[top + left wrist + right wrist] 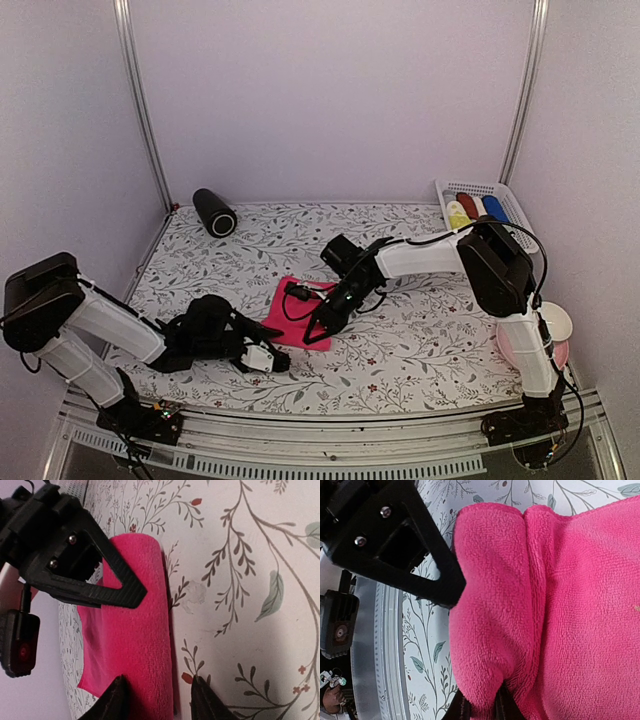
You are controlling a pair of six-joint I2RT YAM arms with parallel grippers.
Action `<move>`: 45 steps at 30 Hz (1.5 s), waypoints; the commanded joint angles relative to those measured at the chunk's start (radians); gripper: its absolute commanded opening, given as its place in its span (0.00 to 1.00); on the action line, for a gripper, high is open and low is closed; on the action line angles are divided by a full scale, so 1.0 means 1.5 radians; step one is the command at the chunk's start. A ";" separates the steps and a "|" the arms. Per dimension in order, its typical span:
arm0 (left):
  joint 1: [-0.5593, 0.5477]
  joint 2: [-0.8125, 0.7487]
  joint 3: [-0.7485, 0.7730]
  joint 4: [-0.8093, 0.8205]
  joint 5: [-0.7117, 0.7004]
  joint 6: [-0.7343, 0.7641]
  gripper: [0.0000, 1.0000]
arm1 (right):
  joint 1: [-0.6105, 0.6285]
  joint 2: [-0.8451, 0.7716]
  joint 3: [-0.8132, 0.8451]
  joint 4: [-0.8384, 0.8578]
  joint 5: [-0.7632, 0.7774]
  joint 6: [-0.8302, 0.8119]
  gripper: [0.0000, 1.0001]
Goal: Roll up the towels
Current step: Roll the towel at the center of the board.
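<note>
Right pincer [482,709] pinching fold of hot pink towel [283,312], mid surface [430,330], near edge rolled, flat part beyond. Left pincer [157,702] spread astride roll's near-left end, unclamped. Step, by look: rolling, partway. Next: turn roll toward far edge, ends level.

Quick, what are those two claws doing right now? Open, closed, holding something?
Left gripper: open, jaws either side of the rolled edge of the pink towel.
Right gripper: closed, pinching a fold of that towel.
</note>
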 commanded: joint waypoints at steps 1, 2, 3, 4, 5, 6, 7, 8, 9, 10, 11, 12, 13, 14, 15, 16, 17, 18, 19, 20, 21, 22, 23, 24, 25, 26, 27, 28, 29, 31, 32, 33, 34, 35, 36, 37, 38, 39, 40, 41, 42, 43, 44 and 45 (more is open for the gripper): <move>-0.008 0.046 0.015 0.034 -0.040 0.008 0.43 | 0.004 0.023 0.005 -0.038 -0.005 -0.011 0.11; -0.008 0.057 0.015 0.050 -0.050 0.008 0.43 | 0.005 0.023 0.005 -0.039 -0.006 -0.012 0.11; -0.008 0.067 0.013 0.073 -0.060 0.009 0.43 | 0.005 0.023 0.005 -0.041 -0.007 -0.014 0.11; -0.008 0.077 0.014 0.089 -0.069 0.011 0.43 | 0.004 0.023 0.005 -0.042 -0.007 -0.016 0.11; -0.008 0.088 0.016 0.097 -0.078 0.012 0.43 | 0.005 0.023 0.005 -0.043 -0.005 -0.017 0.11; -0.008 0.098 0.021 0.098 -0.085 0.014 0.43 | 0.005 0.023 0.005 -0.044 -0.004 -0.018 0.11; -0.008 0.105 0.024 0.099 -0.090 0.016 0.42 | 0.004 0.023 0.005 -0.044 -0.004 -0.018 0.11; -0.008 0.112 0.026 0.100 -0.091 0.017 0.41 | 0.004 0.022 0.005 -0.045 -0.005 -0.020 0.11; -0.009 0.116 0.026 0.099 -0.094 0.019 0.39 | 0.004 0.023 0.006 -0.046 -0.006 -0.020 0.12; -0.008 0.120 0.027 0.098 -0.096 0.020 0.36 | 0.005 0.023 0.006 -0.045 -0.007 -0.021 0.12; -0.008 0.122 0.027 0.092 -0.096 0.020 0.31 | 0.004 0.023 0.007 -0.046 -0.007 -0.022 0.14; -0.008 0.123 0.029 0.083 -0.097 0.019 0.27 | 0.005 0.023 0.008 -0.047 -0.006 -0.024 0.14; -0.008 0.122 0.030 0.070 -0.097 0.019 0.25 | 0.004 0.023 0.009 -0.048 -0.005 -0.025 0.15; -0.008 0.122 0.033 0.054 -0.097 0.019 0.21 | 0.004 0.023 0.011 -0.049 -0.005 -0.026 0.15; -0.009 0.122 0.034 0.041 -0.096 0.018 0.15 | 0.002 0.023 0.012 -0.049 -0.005 -0.027 0.15; -0.008 0.121 0.037 0.029 -0.097 0.017 0.11 | 0.001 0.023 0.015 -0.050 -0.004 -0.027 0.15; -0.009 0.123 0.041 0.014 -0.097 0.013 0.10 | -0.001 0.022 0.017 -0.050 -0.005 -0.028 0.16; -0.008 0.124 0.045 -0.002 -0.096 0.007 0.08 | -0.002 0.023 0.018 -0.050 -0.003 -0.028 0.16; -0.008 0.126 0.049 -0.016 -0.097 0.003 0.06 | -0.003 0.023 0.019 -0.051 -0.001 -0.027 0.17; -0.008 0.128 0.054 -0.028 -0.098 0.000 0.04 | -0.005 0.023 0.021 -0.051 0.000 -0.028 0.18; -0.008 0.130 0.058 -0.042 -0.098 -0.002 0.04 | -0.007 0.021 0.021 -0.051 0.002 -0.028 0.21; -0.008 0.131 0.062 -0.054 -0.097 -0.005 0.02 | -0.008 0.018 0.021 -0.051 0.007 -0.028 0.25; -0.008 0.131 0.067 -0.083 -0.092 -0.011 0.00 | -0.008 0.012 0.020 -0.050 0.013 -0.027 0.29; -0.008 0.128 0.077 -0.114 -0.084 -0.019 0.00 | -0.009 0.004 0.018 -0.051 0.020 -0.029 0.33; -0.007 0.125 0.088 -0.140 -0.076 -0.028 0.00 | -0.010 -0.007 0.014 -0.050 0.031 -0.031 0.37; -0.005 0.120 0.098 -0.171 -0.065 -0.040 0.00 | -0.011 -0.022 0.008 -0.048 0.049 -0.036 0.42; -0.003 0.113 0.112 -0.203 -0.051 -0.050 0.00 | -0.012 -0.041 -0.002 -0.041 0.069 -0.040 0.46; -0.001 0.106 0.122 -0.230 -0.038 -0.060 0.00 | -0.013 -0.061 -0.015 -0.032 0.092 -0.042 0.50; 0.002 0.097 0.133 -0.258 -0.024 -0.074 0.00 | -0.014 -0.089 -0.029 -0.021 0.118 -0.046 0.54; 0.013 0.089 0.162 -0.319 0.004 -0.095 0.00 | -0.013 -0.133 -0.065 0.006 0.182 -0.050 0.59; 0.018 0.087 0.178 -0.347 0.019 -0.107 0.00 | -0.013 -0.156 -0.085 0.021 0.208 -0.052 0.61; 0.027 0.086 0.192 -0.375 0.036 -0.116 0.00 | -0.013 -0.180 -0.108 0.043 0.248 -0.057 0.64; 0.032 0.088 0.208 -0.403 0.050 -0.123 0.00 | -0.013 -0.201 -0.134 0.064 0.266 -0.059 0.66; 0.040 0.089 0.222 -0.427 0.064 -0.129 0.00 | -0.014 -0.222 -0.158 0.084 0.286 -0.060 0.66; 0.045 0.094 0.234 -0.450 0.074 -0.132 0.00 | -0.014 -0.245 -0.193 0.107 0.305 -0.062 0.67; 0.051 0.098 0.247 -0.470 0.084 -0.136 0.00 | -0.013 -0.267 -0.223 0.133 0.319 -0.063 0.67; 0.056 0.106 0.259 -0.490 0.094 -0.139 0.00 | -0.012 -0.292 -0.252 0.165 0.324 -0.062 0.67; 0.061 0.114 0.274 -0.508 0.103 -0.143 0.00 | -0.010 -0.316 -0.286 0.196 0.326 -0.062 0.68; 0.067 0.122 0.287 -0.526 0.113 -0.147 0.00 | -0.005 -0.341 -0.323 0.234 0.331 -0.064 0.68; 0.072 0.129 0.301 -0.545 0.125 -0.149 0.00 | 0.002 -0.365 -0.362 0.270 0.341 -0.069 0.68; 0.078 0.138 0.317 -0.563 0.136 -0.152 0.00 | 0.013 -0.388 -0.397 0.318 0.353 -0.074 0.69; 0.084 0.147 0.330 -0.582 0.147 -0.154 0.00 | 0.023 -0.411 -0.429 0.356 0.369 -0.085 0.69; 0.090 0.156 0.353 -0.609 0.163 -0.155 0.00 | 0.038 -0.430 -0.462 0.392 0.391 -0.103 0.69; 0.095 0.167 0.371 -0.626 0.173 -0.158 0.00 | 0.053 -0.448 -0.491 0.424 0.410 -0.115 0.70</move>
